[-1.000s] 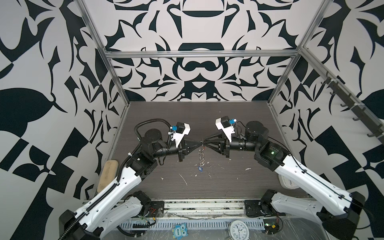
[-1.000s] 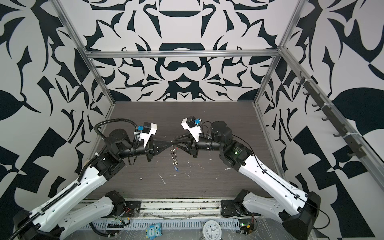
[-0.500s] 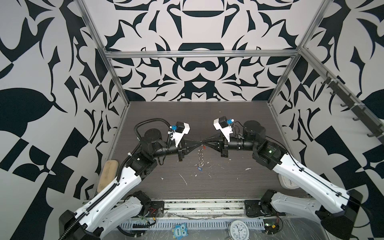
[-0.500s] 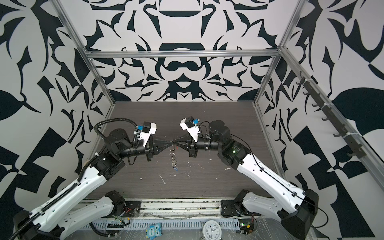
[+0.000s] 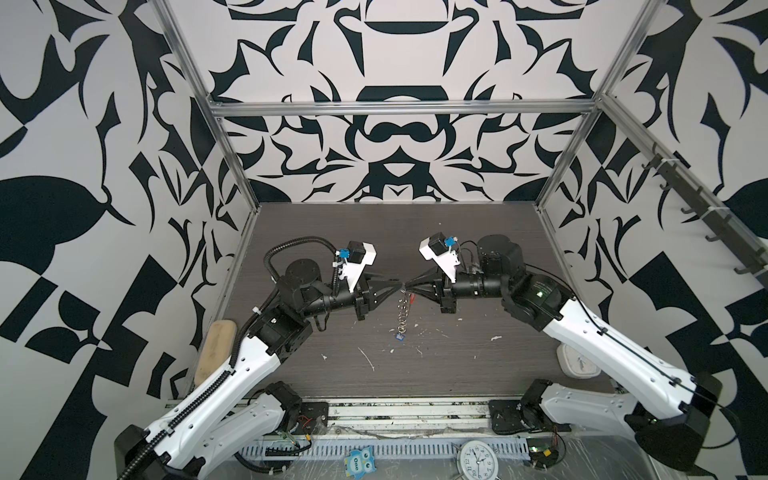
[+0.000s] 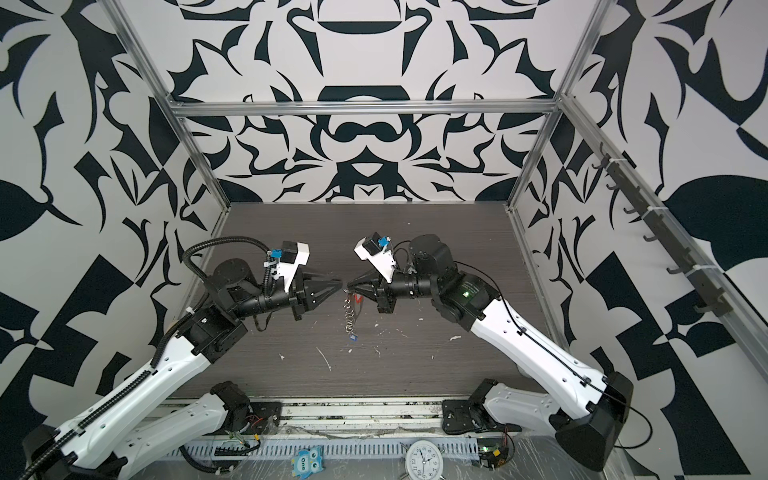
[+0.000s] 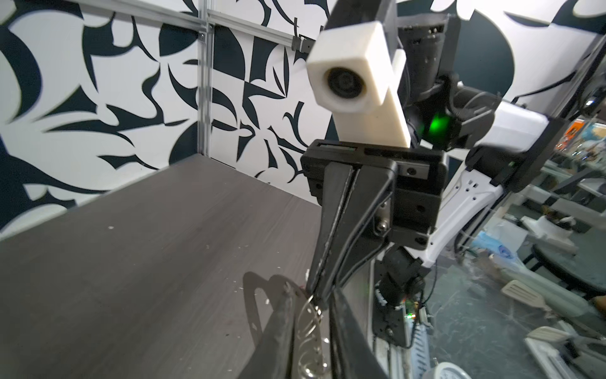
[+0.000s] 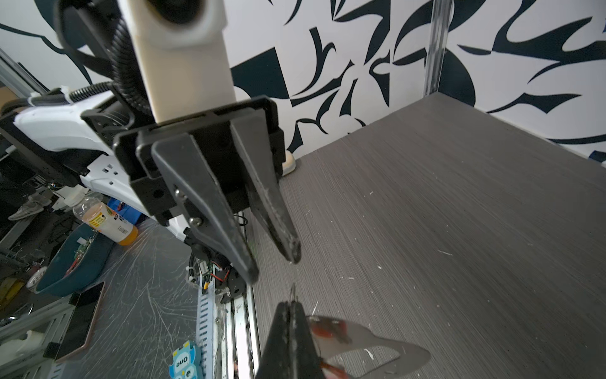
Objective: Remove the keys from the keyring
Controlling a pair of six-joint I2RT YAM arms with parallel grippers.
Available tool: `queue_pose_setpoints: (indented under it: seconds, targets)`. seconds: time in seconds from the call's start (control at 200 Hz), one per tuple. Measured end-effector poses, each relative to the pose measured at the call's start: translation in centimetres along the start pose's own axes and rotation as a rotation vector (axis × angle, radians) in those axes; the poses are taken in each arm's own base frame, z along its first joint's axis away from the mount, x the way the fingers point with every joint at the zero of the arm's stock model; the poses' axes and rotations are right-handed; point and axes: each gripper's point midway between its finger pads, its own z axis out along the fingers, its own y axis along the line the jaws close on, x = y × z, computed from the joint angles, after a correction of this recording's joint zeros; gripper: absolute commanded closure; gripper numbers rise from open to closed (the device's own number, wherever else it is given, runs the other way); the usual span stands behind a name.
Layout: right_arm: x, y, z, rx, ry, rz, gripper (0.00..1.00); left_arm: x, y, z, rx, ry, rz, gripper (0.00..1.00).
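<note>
The keyring point(image 5: 402, 318) hangs edge-on above the table in both top views, its row of small rings point(image 6: 349, 318) running down. A red key tag point(image 5: 411, 297) sits near the top and a blue key tag point(image 5: 399, 337) dangles at the bottom. My right gripper point(image 8: 290, 306) is shut on the keyring's top edge, with a thin bit of metal point(image 8: 292, 292) poking past its tips and the silver plate point(image 8: 373, 343) beside it. My left gripper point(image 8: 273, 265) faces it tip to tip, fingers point(image 8: 288, 242) apart. The plate point(image 7: 308, 328) hangs from my right gripper.
White scraps litter the dark table point(image 5: 457, 232). A tan brush point(image 5: 216, 349) leans at the left wall and a white clock point(image 5: 577, 361) lies by the right arm. Beyond the front rail lie an owl tag point(image 5: 359, 461) and a round clock point(image 5: 478, 459).
My right gripper has closed onto the top of the keyring. My left gripper's fingers have parted a little. Both arms have hardly moved.
</note>
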Motion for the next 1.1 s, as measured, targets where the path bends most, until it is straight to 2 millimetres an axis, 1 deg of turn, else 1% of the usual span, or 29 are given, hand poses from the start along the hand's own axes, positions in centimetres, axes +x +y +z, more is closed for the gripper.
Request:
queue_pose_setpoints:
  seconds: [0.175, 0.27, 0.46, 0.59, 0.7, 0.76, 0.835, 0.895, 0.95, 1.1]
  targets:
    - [0.1, -0.1, -0.6, 0.001, 0.066, -0.034, 1.00, 0.6, 0.5, 0.4, -0.009, 0.034, -0.025, 0.83]
    - [-0.1, 0.1, -1.3, -0.017, 0.077, -0.051, 1.00, 1.2, 0.6, 0.7, 0.004, 0.057, -0.042, 0.78]
    - [-0.5, 0.1, -2.5, -0.053, 0.075, -0.048, 1.00, 1.4, -0.5, 0.7, 0.069, 0.067, -0.040, 0.75]
    - [-0.3, 0.4, -2.4, -0.084, 0.086, -0.043, 1.00, 1.2, -1.1, 0.7, 0.106, 0.064, -0.034, 0.73]
    - [0.0, 0.7, -2.3, -0.113, 0.097, -0.031, 1.00, 1.4, -1.3, 0.8, 0.127, 0.071, -0.038, 0.72]
    - [0.2, 0.8, -2.2, -0.124, 0.103, -0.024, 1.00, 1.7, -1.2, 1.1, 0.134, 0.081, -0.051, 0.74]
    - [0.3, 0.9, -2.2, -0.133, 0.107, -0.018, 1.00, 2.1, -0.9, 1.5, 0.138, 0.097, -0.071, 0.80]
    - [0.3, 0.9, -2.2, -0.137, 0.107, -0.017, 1.00, 2.6, -0.6, 1.8, 0.140, 0.110, -0.086, 0.82]
    - [0.3, 0.9, -2.2, -0.137, 0.107, -0.017, 1.00, 2.7, -0.6, 1.9, 0.147, 0.116, -0.097, 0.82]
    - [0.3, 0.9, -2.2, -0.137, 0.107, -0.015, 1.00, 2.4, -0.9, 1.9, 0.165, 0.107, -0.093, 0.82]
